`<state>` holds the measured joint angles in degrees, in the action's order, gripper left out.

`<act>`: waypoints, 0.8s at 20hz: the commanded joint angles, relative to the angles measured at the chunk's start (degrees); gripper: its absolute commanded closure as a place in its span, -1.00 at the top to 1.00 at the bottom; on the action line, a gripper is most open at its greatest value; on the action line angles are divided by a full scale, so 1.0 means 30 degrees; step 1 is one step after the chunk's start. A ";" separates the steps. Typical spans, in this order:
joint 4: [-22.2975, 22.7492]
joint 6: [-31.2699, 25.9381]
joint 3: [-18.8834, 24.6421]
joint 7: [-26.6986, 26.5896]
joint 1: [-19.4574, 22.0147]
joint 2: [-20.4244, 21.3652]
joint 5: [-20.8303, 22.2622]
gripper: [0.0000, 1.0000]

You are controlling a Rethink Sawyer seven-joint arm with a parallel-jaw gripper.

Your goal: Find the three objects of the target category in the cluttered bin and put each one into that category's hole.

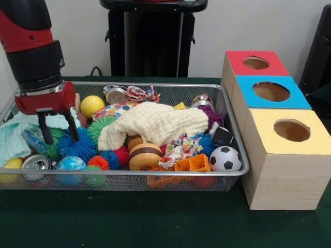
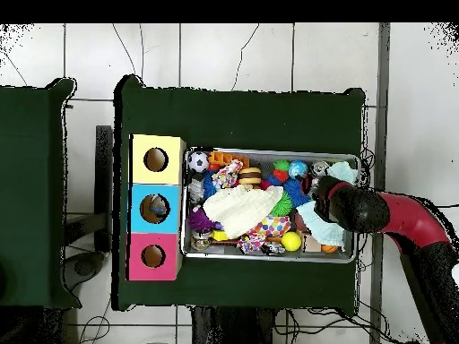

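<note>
A wire-mesh bin (image 1: 235,135) is packed with toys. A cream cloth (image 1: 155,124) lies over its middle, and spiky balls, among them a blue one (image 1: 77,145), fill the left. My gripper (image 1: 61,140) hangs at the bin's left end with its black fingers (image 1: 45,129) open and nothing between them, tips just over the blue spiky ball. Right of the bin stand three wooden boxes with a round hole each: red top (image 1: 256,63), blue top (image 1: 271,92), yellow top (image 1: 291,130). In the overhead view my gripper (image 2: 321,191) sits at the bin's right end (image 2: 269,150).
Also in the bin are a soccer ball (image 1: 225,158), a yellow ball (image 1: 92,105), a wooden burger toy (image 1: 145,155), an orange plastic piece (image 1: 192,164), a tin can (image 1: 35,164), a teal cloth (image 1: 13,140) and a rope toy (image 1: 139,94).
</note>
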<state>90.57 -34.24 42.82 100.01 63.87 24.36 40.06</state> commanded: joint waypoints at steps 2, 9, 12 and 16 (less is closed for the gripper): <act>-0.1440 -0.3228 0.0908 -0.7041 0.0759 -0.0459 -0.0024 1.00; -0.1637 -0.5002 0.1589 -0.8120 0.1503 -0.0038 -0.0518 1.00; -0.1805 -0.5255 0.1778 -0.8391 0.1693 -0.0204 -0.0444 1.00; -0.1908 -0.5149 0.1840 -0.8465 0.1791 -0.0407 -0.0244 1.00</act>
<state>89.47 -43.30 47.05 94.43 68.31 24.27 38.73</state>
